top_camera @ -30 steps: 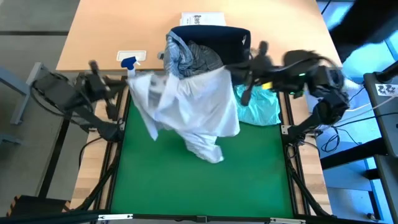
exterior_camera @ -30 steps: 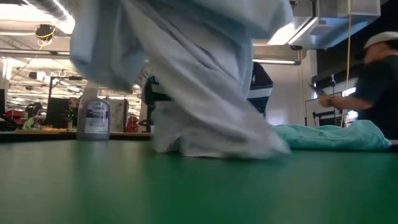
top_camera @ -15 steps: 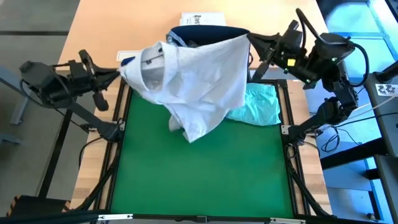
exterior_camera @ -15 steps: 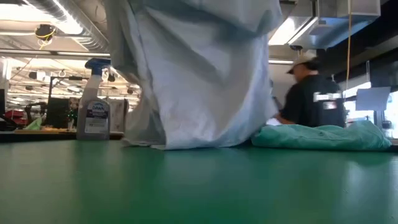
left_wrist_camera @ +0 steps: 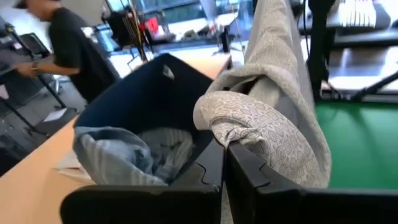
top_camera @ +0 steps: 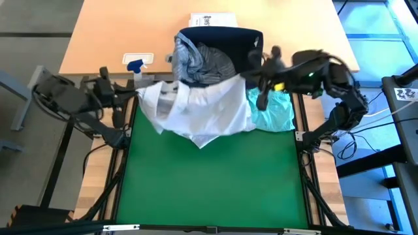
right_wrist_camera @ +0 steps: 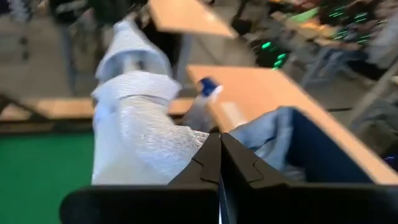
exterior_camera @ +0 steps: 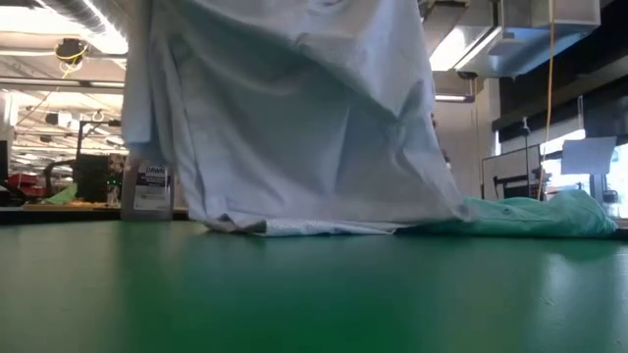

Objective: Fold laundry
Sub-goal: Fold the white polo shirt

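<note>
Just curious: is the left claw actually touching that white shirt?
Touching. The left wrist view shows the left claw shut on the white shirt.

A navy fabric basket [top_camera: 241,40] stands at the far edge of my green mat [top_camera: 209,183], on the tan bench [top_camera: 111,32]. Just beyond the basket, a white printed sheet [top_camera: 213,19] lies near the bench's far edge. A spray bottle with a blue trigger [top_camera: 136,66] stands at the mat's far left corner, beside a small white card [top_camera: 138,58]. Past the bench, a person in a dark shirt [left_wrist_camera: 71,46] bends over in the workshop.
</note>
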